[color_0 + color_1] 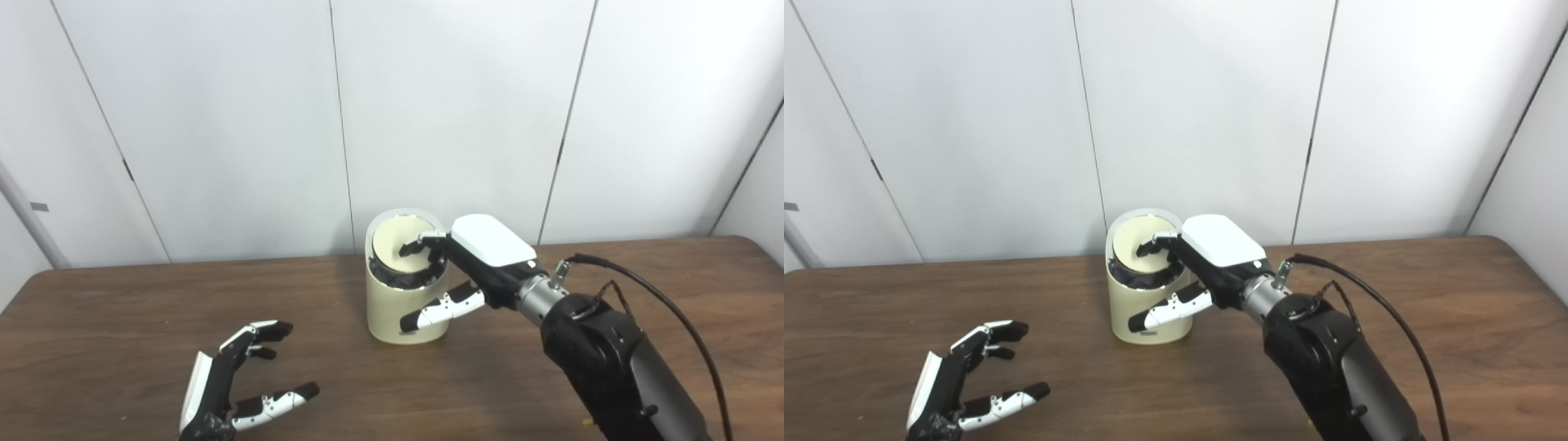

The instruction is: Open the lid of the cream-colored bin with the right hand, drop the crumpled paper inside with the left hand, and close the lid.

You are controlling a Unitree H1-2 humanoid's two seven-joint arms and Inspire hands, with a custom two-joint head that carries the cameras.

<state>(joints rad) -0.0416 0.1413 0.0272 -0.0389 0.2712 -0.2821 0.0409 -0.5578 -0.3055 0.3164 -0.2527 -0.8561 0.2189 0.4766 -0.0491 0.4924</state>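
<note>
Now the right hand (456, 269) has its fingers on the tilted lid (401, 247) of the bin (401, 306), at table centre. At 8 o'clock, the left hand (239, 386) is spread and empty. No paper is visible; probably only closing remains.

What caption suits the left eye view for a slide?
Right hand reaches the tilted lid of the cream bin; left hand waits open, empty.
</note>
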